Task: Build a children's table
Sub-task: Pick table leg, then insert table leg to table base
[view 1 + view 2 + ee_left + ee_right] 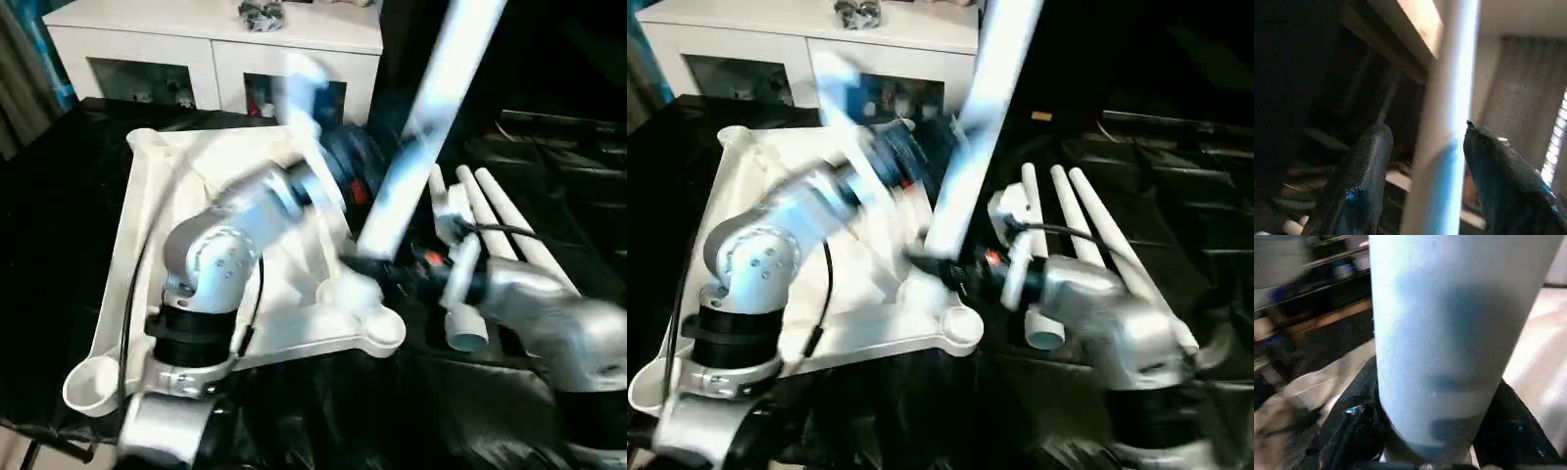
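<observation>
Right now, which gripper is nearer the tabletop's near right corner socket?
Right. The right gripper grips the leg at its lower end, just beside the corner socket. The left gripper straddles the same leg higher up, farther from the socket.

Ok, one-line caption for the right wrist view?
Right gripper clamps the white tube leg near its lower end, above the upturned tabletop.

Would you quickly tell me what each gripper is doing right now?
Left gripper: open, its fingers either side of the raised leg, not touching.
Right gripper: closed on that leg's lower end.
</observation>
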### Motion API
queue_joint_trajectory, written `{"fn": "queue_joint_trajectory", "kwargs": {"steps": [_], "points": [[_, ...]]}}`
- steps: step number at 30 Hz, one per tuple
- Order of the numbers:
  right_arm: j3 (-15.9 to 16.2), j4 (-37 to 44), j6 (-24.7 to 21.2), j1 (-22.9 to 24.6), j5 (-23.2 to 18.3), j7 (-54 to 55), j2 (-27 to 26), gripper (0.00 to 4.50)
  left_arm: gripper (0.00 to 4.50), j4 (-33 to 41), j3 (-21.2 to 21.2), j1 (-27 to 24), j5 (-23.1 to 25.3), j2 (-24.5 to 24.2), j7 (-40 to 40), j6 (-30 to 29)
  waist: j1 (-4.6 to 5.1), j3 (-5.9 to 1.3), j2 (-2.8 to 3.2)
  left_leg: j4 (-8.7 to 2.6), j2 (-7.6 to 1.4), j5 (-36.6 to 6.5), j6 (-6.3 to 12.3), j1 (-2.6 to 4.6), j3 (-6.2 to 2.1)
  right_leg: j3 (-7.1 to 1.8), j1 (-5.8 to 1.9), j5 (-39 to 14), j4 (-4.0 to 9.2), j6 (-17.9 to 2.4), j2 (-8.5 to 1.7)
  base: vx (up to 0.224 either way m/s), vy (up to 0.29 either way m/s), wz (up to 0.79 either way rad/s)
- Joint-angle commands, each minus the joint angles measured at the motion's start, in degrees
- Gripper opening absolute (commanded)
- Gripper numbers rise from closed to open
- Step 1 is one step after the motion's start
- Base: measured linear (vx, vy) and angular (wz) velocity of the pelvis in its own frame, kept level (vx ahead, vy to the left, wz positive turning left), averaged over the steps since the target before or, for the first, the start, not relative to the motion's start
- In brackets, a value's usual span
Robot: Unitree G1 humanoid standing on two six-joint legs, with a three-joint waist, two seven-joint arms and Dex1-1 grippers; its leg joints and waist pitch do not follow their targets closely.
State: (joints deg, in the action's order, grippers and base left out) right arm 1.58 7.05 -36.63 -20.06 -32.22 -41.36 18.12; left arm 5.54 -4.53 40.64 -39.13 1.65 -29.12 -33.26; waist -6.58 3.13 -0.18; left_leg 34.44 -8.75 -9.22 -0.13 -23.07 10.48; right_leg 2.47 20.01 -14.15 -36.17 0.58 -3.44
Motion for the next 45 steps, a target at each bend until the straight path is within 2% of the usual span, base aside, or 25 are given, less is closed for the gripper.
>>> {"fn": "queue_joint_trajectory", "kwargs": {"steps": [1, 3, 4, 5, 6, 7, 8, 9, 10, 12, 13, 14, 15, 16, 18, 20, 23, 25, 29, 30, 32, 34, 39, 40, 45], "points": [[-2.45, -1.64, 4.79, 0.44, 2.96, 5.11, -1.54, 1.89, 2.72, 2.08, -0.53, -1.23, 1.54, -0.55, 1.74, 1.15, -0.15, -3.66, -0.4, -4.28, -4.91, -9.9, -1.91, 1.94, -2.21, -2.62, -1.25, -0.35, 4.11, -13.37, -5.95, 0.0, 0.0, 0.0], [-2.0, -3.36, 8.22, 1.27, 6.4, 8.59, -2.42, 1.89, 2.72, 4.67, 0.44, -3.62, 4.14, -3.17, 1.19, 2.16, -0.23, -3.62, -1.23, -4.39, -4.89, -9.14, -1.68, 1.94, -2.09, -2.54, -1.27, -0.42, 4.18, -12.41, -5.81, 0.0, 0.0, 0.0], [-2.06, -3.68, 8.61, 1.72, 6.69, 9.22, -2.88, 1.89, 2.72, 5.84, 2.19, -5.12, 6.3, -5.71, -0.26, 2.5, -0.37, -3.64, -1.06, -4.36, -4.9, -8.68, -1.61, 1.85, -2.15, -2.55, -1.25, -0.45, 4.03, -12.2, -5.98, 0.0, 0.0, 0.0], [-2.36, -3.7, 8.21, 2.25, 6.61, 10.07, -3.35, 1.89, 2.72, 7.16, 4.76, -7.07, 8.63, -9.07, -2.67, 2.57, -0.49, -3.66, -0.75, -4.53, -4.9, -8.26, -1.17, 1.89, -2.27, -2.6, -1.09, -1.16, 4.04, -10.72, -5.84, 0.0, 0.0, 0.0], [-2.68, -3.77, 8.08, 2.59, 6.51, 10.56, -3.8, 1.89, 2.72, 7.8, 6.52, -8.32, 10.14, -11.1, -4.26, 2.81, -0.21, -3.49, -0.56, -4.64, -4.73, -8.74, -1.43, 2.01, -2.08, -2.6, -0.8, -1.8, 4.13, -9.88, -5.34, 0.0, 0.0, 0.0], [-2.53, -3.13, 6.98, 3.42, 6.31, 10.91, -4.0, 1.89, 2.72, 8.54, 10.35, -11.59, 12.79, -15.94, -8.1, 3.1, -0.15, -3.66, -0.45, -4.6, -4.79, -8.88, -1.84, 2.17, -2.11, -2.58, -0.82, -1.51, 4.08, -9.94, -5.45, 0.0, 0.0, 0.0], [-2.53, -3.13, 6.98, 3.42, 6.31, 10.91, -4.0, 1.89, 2.72, 8.54, 10.35, -11.59, 12.79, -15.94, -8.1, 3.1, -0.42, -3.67, -0.36, -4.7, -4.85, -8.87, -1.78, 2.18, -2.31, -2.57, -0.76, -1.76, 4.16, -9.37, -5.51, 0.0, 0.0, 0.0], [-2.15, -2.54, 6.47, 4.25, 6.39, 10.97, -4.05, 1.89, 2.72, 8.88, 13.63, -14.44, 14.96, -20.06, -11.14, 3.38, -0.07, -3.55, -0.44, -4.84, -4.85, -8.96, -1.83, 1.97, -2.14, -2.67, -0.74, -1.64, 4.01, -9.18, -5.31, 0.0, 0.0, 0.0], [-1.5, -1.26, 5.91, 5.52, 6.58, 10.46, -3.57, 1.89, 2.72, 9.23, 17.98, -18.11, 17.7, -25.26, -14.86, 3.85, -0.04, -3.55, -0.12, -4.97, -4.84, -9.86, -2.39, 2.32, -2.12, -2.65, -0.37, -2.42, 3.96, -8.4, -5.03, 0.0, 0.0, 0.0], [-1.51, 0.12, 5.33, 6.49, 6.34, 10.1, -3.02, 1.89, 2.72, 9.41, 20.85, -20.39, 19.11, -28.39, -16.34, 3.26, 0.17, -3.43, 0.19, -5.32, -4.79, -12.12, -3.97, 2.4, -2.09, -2.75, -0.13, -3.85, 4.01, -7.28, -4.95, 0.0, 0.0, 0.0], [-1.52, 0.2, 5.32, 6.54, 6.33, 10.07, -2.98, 1.89, 2.72, 9.4, 20.97, -20.47, 19.12, -28.51, -16.38, 3.17, 0.11, -3.53, 0.29, -5.29, -4.77, -12.54, -4.51, 2.53, -2.12, -2.69, -0.09, -3.84, 3.98, -7.41, -4.97, 0.0, 0.0, 0.0], [-1.64, 1.03, 5.3, 7.03, 6.16, 9.69, -2.49, 1.89, 2.72, 9.33, 22.31, -21.38, 19.45, -29.8, -16.81, 2.3, 0.05, -3.57, 0.51, -5.34, -4.81, -13.69, -5.37, 2.78, -2.05, -2.71, 0.16, -3.91, 4.03, -7.93, -4.97, 0.0, 0.0, 0.0], [-1.75, 1.92, 5.69, 7.72, 5.95, 9.0, -1.51, 1.89, 2.72, 8.96, 24.8, -22.33, 21.36, -31.63, -17.0, 1.96, -0.04, -3.35, 0.73, -5.53, -4.78, -15.83, -6.06, 2.73, -2.13, -2.77, 0.29, -5.31, 4.21, -8.3, -5.05, 0.0, 0.0, 0.0], [-1.9, 2.0, 5.86, 7.89, 5.9, 8.75, -1.21, 1.89, 2.72, 8.63, 25.65, -22.44, 22.14, -31.97, -17.03, 2.18, -0.02, -3.23, 0.54, -5.64, -4.79, -16.97, -6.26, 2.64, -2.14, -2.82, 0.21, -6.39, 4.29, -8.21, -5.08, 0.0, 0.0, 0.0], [-2.12, 2.11, 6.11, 8.23, 5.82, 8.65, -0.87, 1.89, 2.72, 8.15, 26.93, -22.74, 23.47, -32.56, -16.66, 1.43, 0.07, -2.98, 0.68, -5.78, -4.73, -19.58, -6.83, 2.61, -2.26, -2.99, 0.21, -10.44, 4.6, -7.92, -5.41, 0.0, 0.0, 0.0], [-1.69, 3.03, 5.29, 8.82, 6.0, 9.03, -0.55, 1.89, 2.36, 7.2, 27.9, -23.4, 25.35, -32.64, -14.7, -0.08, 0.32, -2.99, 0.84, -5.74, -4.76, -20.47, -7.13, 2.59, -2.35, -3.13, 0.36, -12.81, 4.84, -7.81, -5.53, 0.0, 0.0, 0.0], [-1.21, 4.71, 4.58, 9.63, 6.04, 8.86, -0.14, 1.89, 2.33, 6.65, 28.57, -23.9, 26.29, -31.83, -13.35, -1.32, 0.48, -3.22, 0.72, -5.59, -4.68, -18.97, -6.5, 2.3, -2.41, -3.06, 0.12, -11.39, 4.76, -8.51, -5.54, 0.0, 0.0, 0.0], [-0.94, 5.09, 4.5, 9.76, 6.53, 9.19, -0.08, 1.89, 2.01, 6.08, 29.19, -24.0, 27.19, -31.64, -13.15, -1.36, 0.56, -3.26, 0.95, -5.57, -4.64, -17.61, -5.99, 2.08, -2.4, -2.97, 0.02, -9.59, 4.7, -8.62, -5.33, 0.0, 0.0, 0.0], [-0.92, 5.83, 3.79, 9.96, 6.5, 9.64, 0.08, 1.89, 1.88, 7.09, 30.22, -24.62, 26.41, -32.13, -13.67, -4.54, 0.76, -3.34, 0.85, -5.31, -4.54, -16.56, -5.16, 2.26, -2.14, -2.98, 0.25, -7.97, 4.59, -9.44, -5.17, 0.0, 0.0, 0.0], [-0.95, 6.16, 3.62, 10.14, 6.28, 9.53, 0.28, 1.89, 1.59, 7.57, 30.48, -24.85, 26.45, -32.23, -13.77, -5.13, 0.92, -3.32, 0.65, -5.27, -4.52, -16.31, -4.91, 2.25, -2.08, -2.97, 0.22, -7.82, 4.62, -9.66, -5.12, 0.0, 0.0, 0.0], [-0.87, 6.58, 3.49, 10.34, 6.39, 9.57, 0.63, 1.89, 1.54, 8.79, 30.63, -25.5, 26.27, -32.27, -13.59, -6.6, 0.96, -3.33, 0.71, -5.25, -4.59, -15.81, -4.6, 2.25, -2.09, -2.95, 0.21, -7.56, 4.56, -9.89, -5.12, 0.0, 0.0, 0.0], [-0.6, 6.48, 3.56, 10.29, 6.91, 9.42, 1.1, 1.89, 1.5, 9.61, 31.31, -26.09, 26.96, -32.96, -13.57, -7.17, 1.02, -3.27, 0.62, -5.21, -4.59, -15.8, -4.45, 2.31, -1.97, -3.01, 0.24, -7.53, 4.65, -9.97, -5.08, 0.0, 0.0, 0.0], [-0.2, 6.3, 3.47, 10.17, 7.5, 8.93, 1.59, 1.89, 1.11, 9.74, 31.99, -26.49, 28.52, -33.29, -13.16, -7.7, 1.21, -3.1, 0.51, -5.22, -4.58, -16.68, -4.13, 2.34, -1.99, -3.09, 0.36, -11.03, 4.96, -9.4, -5.18, 0.0, 0.0, 0.0], [-0.22, 6.31, 3.43, 10.17, 7.5, 8.95, 1.57, 1.89, 0.91, 9.74, 32.0, -26.47, 28.64, -33.27, -13.09, -7.71, 1.23, -3.08, 0.53, -5.22, -4.55, -16.95, -4.2, 2.32, -2.0, -3.09, 0.38, -11.59, 5.03, -9.33, -5.22, 0.0, 0.0, 0.0], [0.07, 6.2, 3.57, 9.92, 7.77, 8.8, 1.65, 1.89, 0.62, 8.93, 32.38, -25.49, 29.69, -33.76, -13.31, -6.96, 1.27, -3.18, 0.47, -5.17, -4.57, -16.11, -4.09, 2.3, -2.01, -3.07, 0.36, -10.48, 4.92, -9.3, -5.16, 0.0, 0.0, 0.0]]}}
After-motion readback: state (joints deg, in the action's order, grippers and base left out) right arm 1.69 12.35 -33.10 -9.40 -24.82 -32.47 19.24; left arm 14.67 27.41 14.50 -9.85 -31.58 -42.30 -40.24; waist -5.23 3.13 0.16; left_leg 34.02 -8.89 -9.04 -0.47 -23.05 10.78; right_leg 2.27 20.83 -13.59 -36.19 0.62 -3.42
